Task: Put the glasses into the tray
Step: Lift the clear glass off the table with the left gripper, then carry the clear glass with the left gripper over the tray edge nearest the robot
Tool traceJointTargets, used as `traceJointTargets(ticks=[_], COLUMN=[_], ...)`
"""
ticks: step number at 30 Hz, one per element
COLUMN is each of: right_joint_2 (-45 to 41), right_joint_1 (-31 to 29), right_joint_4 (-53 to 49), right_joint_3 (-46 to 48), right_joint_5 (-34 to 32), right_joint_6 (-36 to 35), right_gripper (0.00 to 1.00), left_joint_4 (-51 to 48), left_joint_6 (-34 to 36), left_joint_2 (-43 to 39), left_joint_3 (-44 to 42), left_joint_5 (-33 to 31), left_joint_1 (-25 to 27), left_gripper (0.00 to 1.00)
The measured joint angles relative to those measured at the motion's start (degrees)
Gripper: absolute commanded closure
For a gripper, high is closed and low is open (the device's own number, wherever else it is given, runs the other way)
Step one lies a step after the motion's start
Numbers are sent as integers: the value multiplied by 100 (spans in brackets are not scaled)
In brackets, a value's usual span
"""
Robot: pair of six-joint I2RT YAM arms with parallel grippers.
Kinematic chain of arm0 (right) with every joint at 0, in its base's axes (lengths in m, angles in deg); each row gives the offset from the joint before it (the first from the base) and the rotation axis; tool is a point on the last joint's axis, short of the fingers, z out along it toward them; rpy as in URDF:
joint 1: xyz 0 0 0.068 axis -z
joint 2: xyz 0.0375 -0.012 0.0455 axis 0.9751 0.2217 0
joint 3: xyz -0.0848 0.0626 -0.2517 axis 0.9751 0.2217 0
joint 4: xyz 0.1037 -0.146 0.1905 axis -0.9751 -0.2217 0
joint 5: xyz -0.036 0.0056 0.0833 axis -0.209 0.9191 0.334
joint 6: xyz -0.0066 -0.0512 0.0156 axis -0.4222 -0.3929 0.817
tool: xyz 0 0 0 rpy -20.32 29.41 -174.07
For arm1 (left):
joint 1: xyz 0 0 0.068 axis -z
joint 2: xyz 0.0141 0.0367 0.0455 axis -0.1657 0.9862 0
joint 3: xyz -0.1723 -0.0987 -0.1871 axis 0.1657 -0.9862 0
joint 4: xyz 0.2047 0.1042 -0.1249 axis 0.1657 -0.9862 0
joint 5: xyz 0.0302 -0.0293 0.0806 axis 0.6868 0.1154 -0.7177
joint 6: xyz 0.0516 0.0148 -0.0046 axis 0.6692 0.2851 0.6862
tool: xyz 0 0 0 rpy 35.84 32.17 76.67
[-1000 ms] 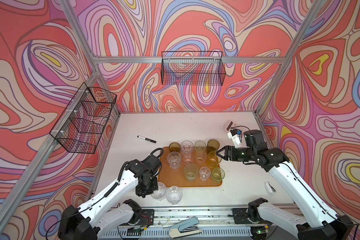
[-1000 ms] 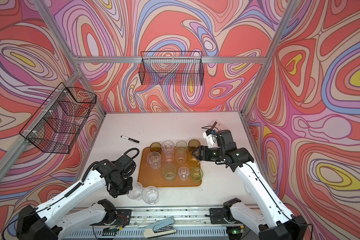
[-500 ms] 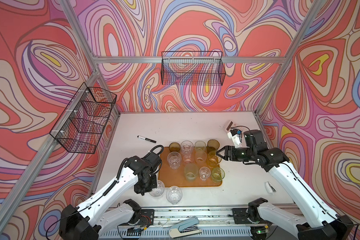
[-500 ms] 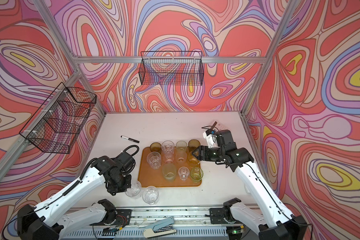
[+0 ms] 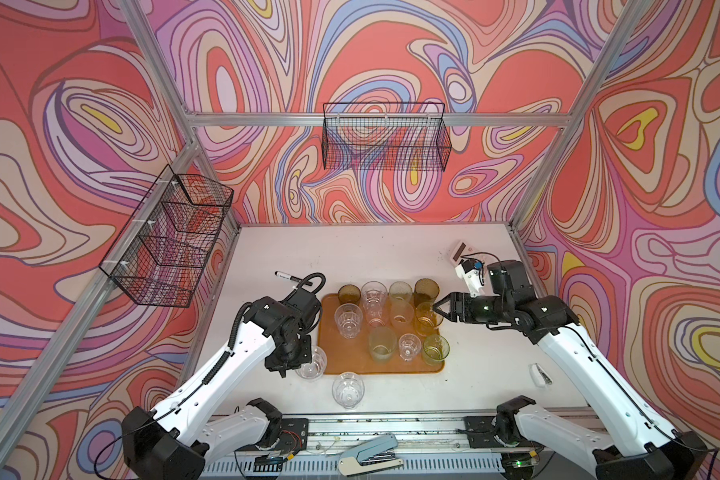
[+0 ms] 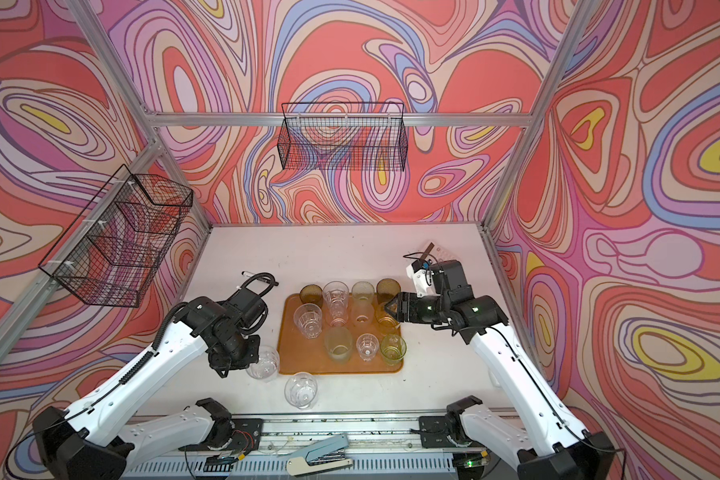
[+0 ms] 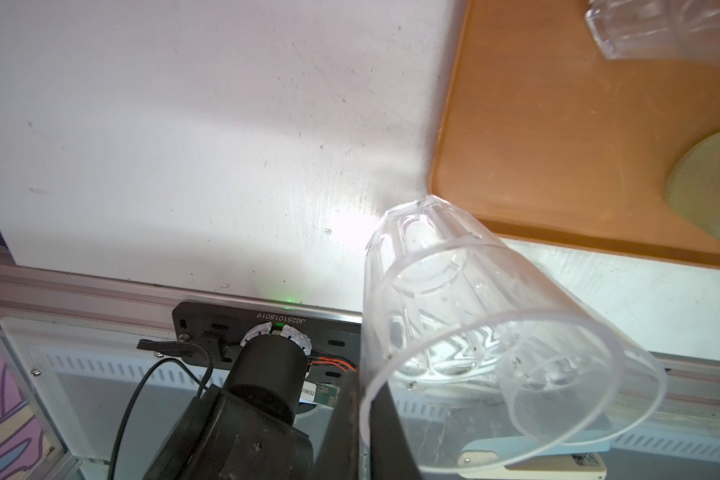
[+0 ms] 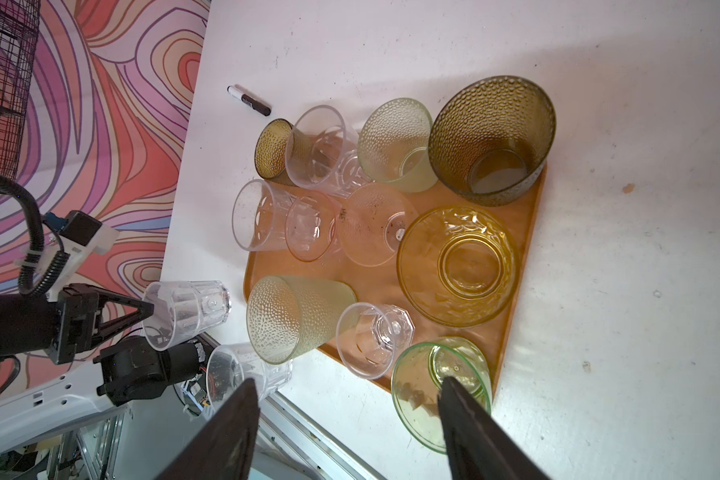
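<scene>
My left jaws pinch a clear glass (image 5: 312, 363) by its rim, tilted just outside the near corner of the tray (image 5: 350, 359). My right jaws gape empty beside an amber glass (image 5: 427, 319). That thin grip may slip, or the glass may topple the crowded glasses.

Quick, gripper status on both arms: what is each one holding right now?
Left gripper: closed, pinching the rim of a clear faceted glass, off the tray.
Right gripper: open, holding nothing, beside the amber glass.
</scene>
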State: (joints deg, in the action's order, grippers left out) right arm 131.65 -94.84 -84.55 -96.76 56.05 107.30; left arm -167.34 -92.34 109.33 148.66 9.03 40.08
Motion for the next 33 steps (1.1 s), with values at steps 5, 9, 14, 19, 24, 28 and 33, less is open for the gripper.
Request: traceJointTargets(ticks=[5, 9, 14, 19, 24, 28, 33], right_joint_2=[-2, -35, -68, -70, -70, -70, -70], right_joint_1=[0, 0, 0, 0, 0, 0, 0], right_joint_4=[-13, -48, -70, -101, -114, -122, -122], right_joint_3=[0, 0, 0, 0, 0, 0, 0], right_joint_5=[-2, -26, -42, -46, -46, -46, -46], right_joint_6=[-2, -4, -20, -42, -46, -46, -46], right_gripper=[29, 29, 29, 29, 29, 29, 29], left_joint_4=[-33, -33, -28, -13, 33, 68, 186], left_joint_6=[219, 350, 503, 599, 664, 697, 697], left_joint_2=[256, 442, 658, 852, 949, 984, 984], left_joint_3=[363, 581, 820, 1045, 1141, 1141, 1139], left_joint_5=[-55, -76, -79, -70, 46, 186, 376], left_joint_1=[-59, -92, -127, -131, -131, -131, -131], left_gripper=[100, 100, 100, 100, 100, 100, 100])
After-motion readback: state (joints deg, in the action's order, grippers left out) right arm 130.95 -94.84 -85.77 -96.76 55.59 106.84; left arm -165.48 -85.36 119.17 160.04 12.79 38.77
